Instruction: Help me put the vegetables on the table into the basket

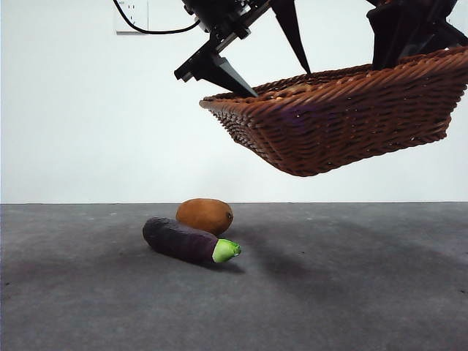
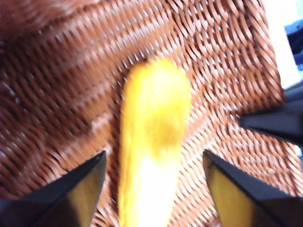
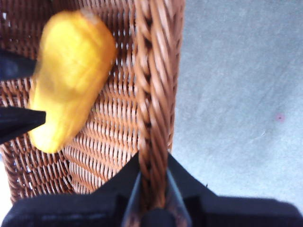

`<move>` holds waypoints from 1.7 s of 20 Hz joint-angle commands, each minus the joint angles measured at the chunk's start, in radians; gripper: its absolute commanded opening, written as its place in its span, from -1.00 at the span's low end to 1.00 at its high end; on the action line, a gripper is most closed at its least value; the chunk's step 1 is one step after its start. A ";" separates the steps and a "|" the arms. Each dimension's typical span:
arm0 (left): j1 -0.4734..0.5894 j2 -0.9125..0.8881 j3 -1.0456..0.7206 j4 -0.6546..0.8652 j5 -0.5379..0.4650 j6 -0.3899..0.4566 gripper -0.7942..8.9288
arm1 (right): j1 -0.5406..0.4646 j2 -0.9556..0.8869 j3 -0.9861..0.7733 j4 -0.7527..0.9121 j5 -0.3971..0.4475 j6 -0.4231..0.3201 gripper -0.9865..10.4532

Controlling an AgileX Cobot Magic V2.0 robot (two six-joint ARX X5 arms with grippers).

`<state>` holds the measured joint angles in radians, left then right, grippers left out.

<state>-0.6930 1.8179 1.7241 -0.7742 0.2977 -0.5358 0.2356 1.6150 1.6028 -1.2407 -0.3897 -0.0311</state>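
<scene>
Inside the lifted basket (image 1: 344,124), rim clenched by my right gripper (image 3: 152,189), the corn cob (image 2: 151,142) lies lengthwise between my left gripper's (image 2: 154,182) released jaws; potato (image 1: 205,216) and eggplant (image 1: 186,241) on table (image 1: 365,292), seven o'clock below.

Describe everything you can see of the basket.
The basket is a shallow rectangular one of reddish-brown woven wicker, with flared sides and a braided rim. It hangs tilted in the air above the table, its right side higher in the front view. The right gripper holds it, jaws shut on the rim. The corn cob lies inside on the woven floor, with the left gripper open over it. The eggplant and potato lie below on the table.
</scene>
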 commanded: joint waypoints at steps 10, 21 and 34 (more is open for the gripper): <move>0.021 -0.219 -0.006 -0.258 -0.401 0.526 -0.12 | -0.069 -0.009 0.002 0.002 0.135 0.004 -0.86; 0.220 -0.081 -0.006 -0.262 -0.343 0.737 -0.12 | -0.100 -0.009 0.002 -0.047 0.135 0.003 -0.86; 0.203 0.178 -0.006 -0.139 -0.432 1.271 0.66 | -0.107 -0.009 0.002 0.016 0.141 -0.004 -0.86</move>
<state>-0.4862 1.9800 1.7245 -0.9131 -0.1326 0.6552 0.1295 1.6142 1.6028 -1.2320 -0.2394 -0.0338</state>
